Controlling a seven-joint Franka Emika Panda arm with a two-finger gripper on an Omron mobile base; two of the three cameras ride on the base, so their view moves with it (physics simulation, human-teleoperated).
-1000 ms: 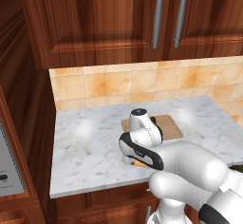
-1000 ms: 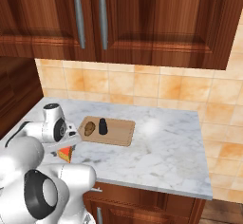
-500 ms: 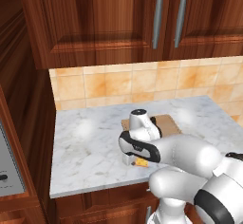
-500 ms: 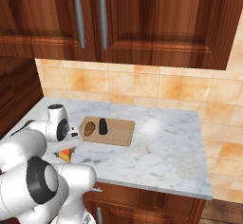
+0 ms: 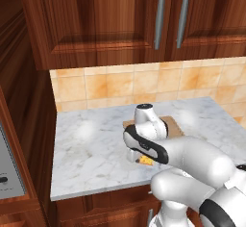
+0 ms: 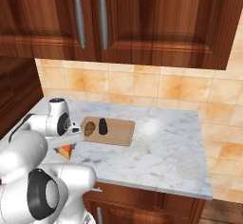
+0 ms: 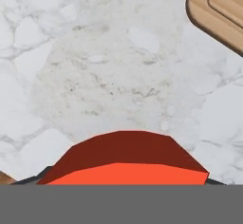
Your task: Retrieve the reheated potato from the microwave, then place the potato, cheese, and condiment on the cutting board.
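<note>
Pincer (image 7: 121,181): pressed in on the cheese (image 7: 126,163), one dark tip against each side of the wedge. Positioned low over the counter (image 6: 161,147), just off the near left corner of the cutting board (image 6: 116,130), on the robot's side of it. Cannot tell whether the wedge rests on the marble or is just clear of it.

Step in hand, as judged: secure and carry the cheese to the cutting board.

- Confirm a firm hold across the flat faces of the wedge before raising; expect a tapered shape to squeeze out of a loose or off-centre pinch.
- Lift straight up, high enough to clear the raised edge of the cutting board.
- Travel toward the bare right half of the cutting board, away from the potato (image 6: 89,128) and the condiment (image 6: 102,126), both already on its left half.
- Avoid sweeping the wrist across the condiment; treat an upright shaker as easy to topple.
- Lower until the wedge sits flat inside the grooved border, then release.

Appearance of the cheese: orange-red on the face nearest the hand camera, with a darker red band above it; from the right base view, a small orange-yellow triangle, near the left end of the cutting board but apart from it.
</note>
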